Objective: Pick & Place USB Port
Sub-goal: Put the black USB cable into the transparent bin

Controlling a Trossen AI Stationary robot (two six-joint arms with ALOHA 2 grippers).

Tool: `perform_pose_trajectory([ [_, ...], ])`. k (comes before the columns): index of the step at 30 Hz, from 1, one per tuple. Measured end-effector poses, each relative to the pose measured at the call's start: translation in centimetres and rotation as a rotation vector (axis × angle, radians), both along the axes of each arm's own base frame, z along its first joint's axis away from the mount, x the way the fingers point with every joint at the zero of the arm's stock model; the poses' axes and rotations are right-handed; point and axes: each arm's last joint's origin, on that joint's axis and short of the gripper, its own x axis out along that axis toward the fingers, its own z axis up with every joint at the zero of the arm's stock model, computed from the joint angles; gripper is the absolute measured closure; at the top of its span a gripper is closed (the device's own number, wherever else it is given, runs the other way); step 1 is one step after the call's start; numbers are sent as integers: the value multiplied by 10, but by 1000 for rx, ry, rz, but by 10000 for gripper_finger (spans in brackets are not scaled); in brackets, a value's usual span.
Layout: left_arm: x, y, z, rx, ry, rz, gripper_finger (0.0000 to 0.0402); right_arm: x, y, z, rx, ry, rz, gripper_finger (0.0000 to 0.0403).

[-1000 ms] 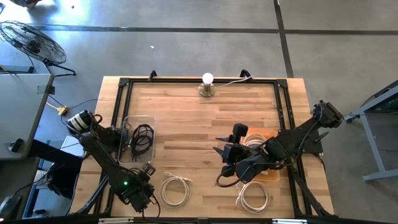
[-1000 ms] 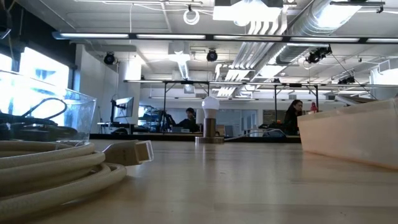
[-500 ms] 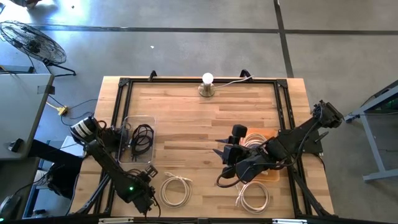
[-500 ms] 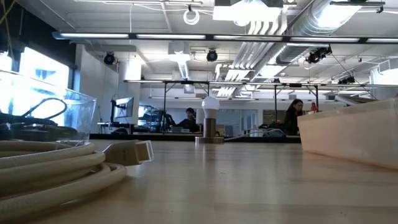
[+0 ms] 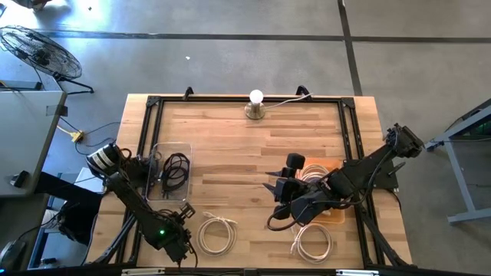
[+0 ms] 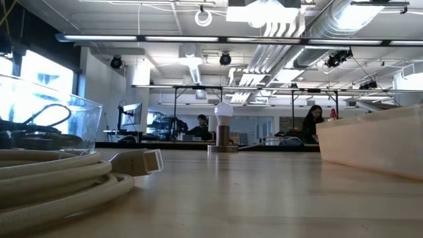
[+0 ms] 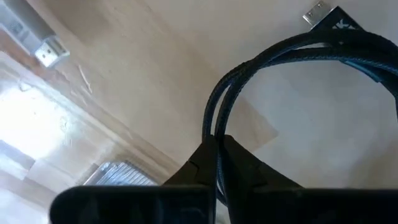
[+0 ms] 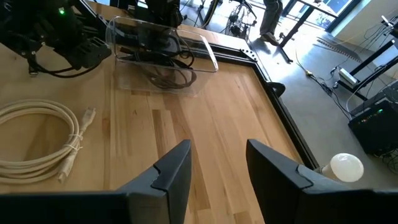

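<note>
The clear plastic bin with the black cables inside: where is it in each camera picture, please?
High view: clear bin at the table's left side, by the left arm.
Low view: its glass-like wall at the far left, behind the white cable coil.
Left wrist view: I cannot tell it apart.
Right wrist view: near the top, beyond the coil.
Shared landmark: the lamp bulb.

The middle of the bench (image 5: 245, 146) lies bare — open passage between the clear bin (image 5: 170, 170) on the left and the orange tray (image 5: 326, 192) on the right. A lamp (image 5: 255, 105) stands at the far edge. Two white cable coils (image 5: 217, 232) (image 5: 312, 241) crowd the near edge — a clear gap between them.
</note>
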Motion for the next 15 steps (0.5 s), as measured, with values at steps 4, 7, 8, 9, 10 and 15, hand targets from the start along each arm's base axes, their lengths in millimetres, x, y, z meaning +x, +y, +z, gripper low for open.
perform_pose_trajectory([
  [4, 2, 4, 2, 25, 13, 12, 399, 0, 0, 0, -2, 1, 1, 267],
  [7, 7, 4, 11, 42, -6, 19, 400, 0, 0, 0, -3, 1, 1, 273],
  [8, 9, 3, 16, 48, -24, 20, 400, 0, 0, 0, -4, 3, 1, 275],
  [9, 11, 2, 20, 55, -37, 19, 400, 0, 0, 0, -5, 5, 1, 276],
  [10, 12, 2, 27, 71, -51, 16, 400, 0, 0, 0, -5, 5, 1, 278],
  [15, 20, -4, 64, 116, -147, 4, 401, 0, 0, -1, -8, 9, 1, 285],
])
